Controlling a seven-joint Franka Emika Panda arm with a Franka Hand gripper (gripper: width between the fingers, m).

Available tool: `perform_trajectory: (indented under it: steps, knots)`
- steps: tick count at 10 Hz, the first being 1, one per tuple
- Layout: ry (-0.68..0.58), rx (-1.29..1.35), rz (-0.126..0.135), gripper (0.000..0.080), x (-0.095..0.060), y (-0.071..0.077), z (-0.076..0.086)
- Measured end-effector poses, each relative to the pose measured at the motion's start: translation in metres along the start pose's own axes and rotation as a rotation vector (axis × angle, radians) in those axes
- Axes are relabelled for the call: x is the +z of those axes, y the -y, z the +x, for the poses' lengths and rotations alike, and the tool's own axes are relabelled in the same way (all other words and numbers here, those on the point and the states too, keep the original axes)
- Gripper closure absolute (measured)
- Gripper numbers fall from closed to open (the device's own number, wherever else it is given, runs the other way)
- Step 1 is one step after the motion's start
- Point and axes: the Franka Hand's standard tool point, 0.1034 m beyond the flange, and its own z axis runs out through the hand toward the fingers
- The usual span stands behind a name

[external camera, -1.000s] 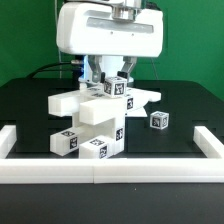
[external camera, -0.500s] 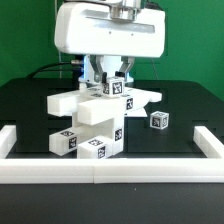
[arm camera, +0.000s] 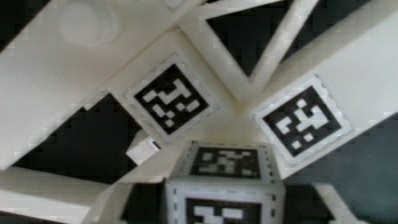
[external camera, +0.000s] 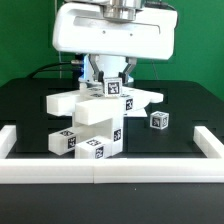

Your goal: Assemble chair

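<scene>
The partly built chair (external camera: 92,115) stands mid-table: stacked white notched bars with tagged blocks (external camera: 68,141) at its foot and a flat slab (external camera: 143,97) behind. My gripper (external camera: 115,84) hangs over its top, shut on a small tagged cube (external camera: 115,89) that sits at the top of the stack. In the wrist view the cube (arm camera: 222,200) fills the gap between my fingers (arm camera: 135,200), with two tagged chair faces (arm camera: 173,97) close beyond it. A loose tagged cube (external camera: 158,119) lies on the exterior view's right.
White border rails (external camera: 100,173) frame the black table at the front and both sides. The arm's large white housing (external camera: 110,30) hangs above the chair and hides what lies behind it.
The arm's housing has turned noticeably. The cube stays gripped at the top of the stack.
</scene>
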Motion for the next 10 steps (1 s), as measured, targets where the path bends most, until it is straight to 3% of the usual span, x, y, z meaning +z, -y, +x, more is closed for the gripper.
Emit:
perform_trajectory:
  steps: [10]
  knots:
    - [0.001,0.723,0.007,0.0512,0.0005,0.0032,0.0004]
